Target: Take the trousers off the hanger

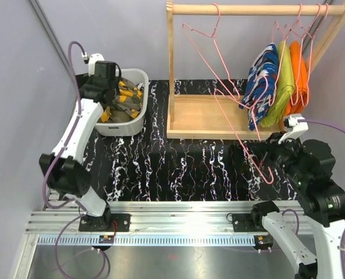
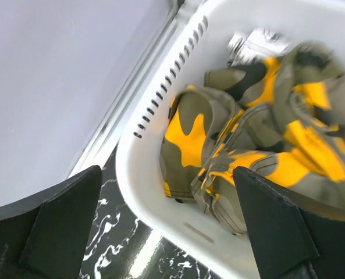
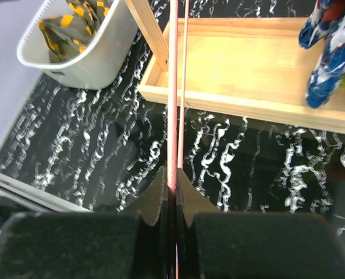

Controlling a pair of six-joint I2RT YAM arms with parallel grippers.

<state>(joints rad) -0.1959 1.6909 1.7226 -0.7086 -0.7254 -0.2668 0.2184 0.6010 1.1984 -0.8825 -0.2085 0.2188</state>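
Observation:
The olive camouflage trousers (image 1: 124,102) with yellow-orange patches lie in the white basket (image 1: 138,77). They also show in the left wrist view (image 2: 248,139). My left gripper (image 1: 109,78) hangs open and empty over the basket's near rim (image 2: 155,203). A pale grey-white cloth (image 2: 259,40) peeks out behind the camouflage, too blurred to identify. The blue trousers (image 1: 260,78) with white-red print hang on a pink hanger on the rack. My right gripper (image 3: 171,180) is shut on the wire of an empty pink hanger (image 1: 242,133), which is off the rod.
The wooden rack (image 1: 171,70) has a tray base (image 1: 201,116) and a top rod. A lime-green garment (image 1: 284,81) and an orange garment (image 1: 301,75) hang right of the blue trousers. The tabletop (image 1: 178,168) is black marble-patterned. A grey wall stands on the left.

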